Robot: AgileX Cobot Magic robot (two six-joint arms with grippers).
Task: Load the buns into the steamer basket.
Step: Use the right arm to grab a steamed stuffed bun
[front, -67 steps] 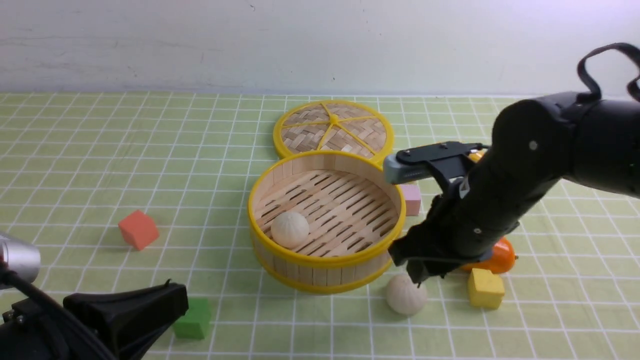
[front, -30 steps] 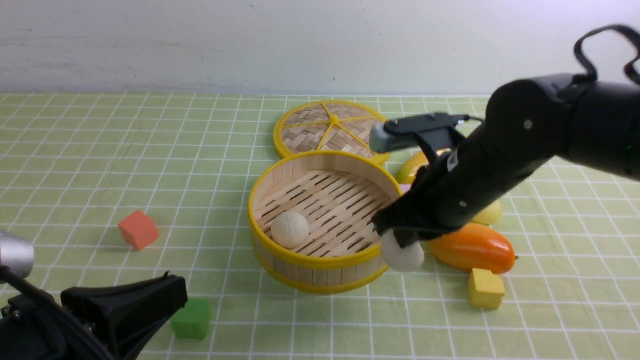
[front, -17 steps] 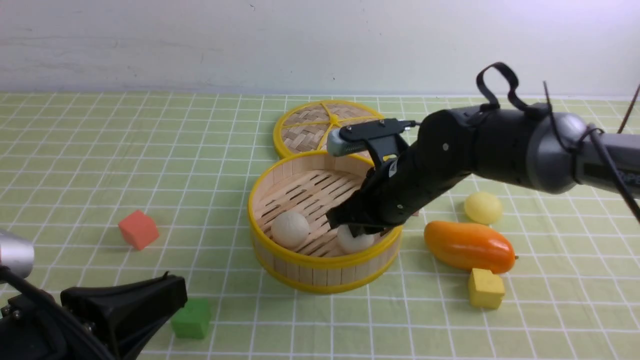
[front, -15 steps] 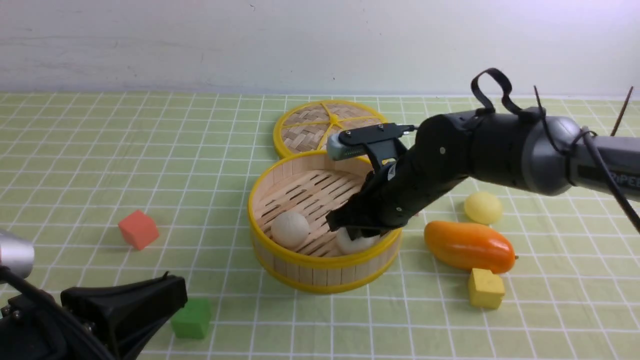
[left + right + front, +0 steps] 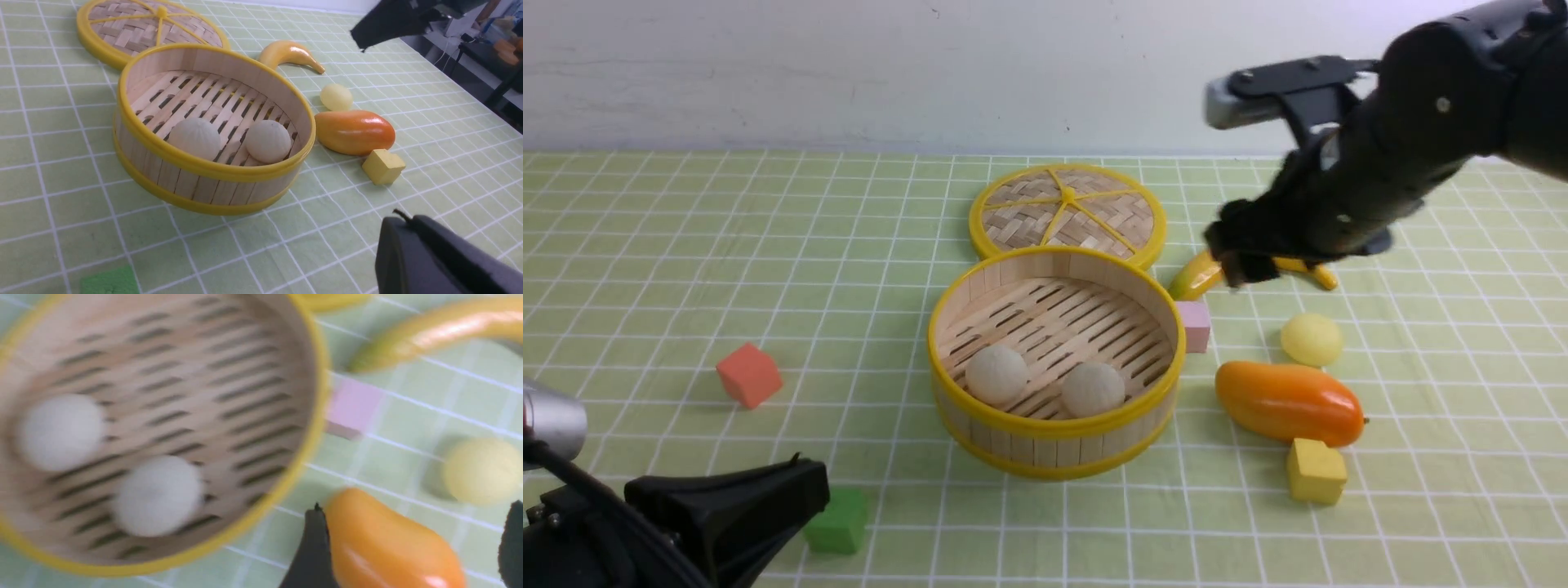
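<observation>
Green gridded tabletop [image 5: 1065, 531], second pale bun [image 5: 1094, 389] now in the steamer basket [image 5: 1056, 469], yay
Right claw [image 5: 412, 526] just let go, jaws apart; only the yellow bun [image 5: 1312, 340] left, outside to the right.

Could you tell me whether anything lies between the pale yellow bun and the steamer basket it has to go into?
Yes. On the straight path from the yellow bun to the steamer basket, the pink cube sits beside the rim, and the basket's upright wall must be cleared too.
</observation>
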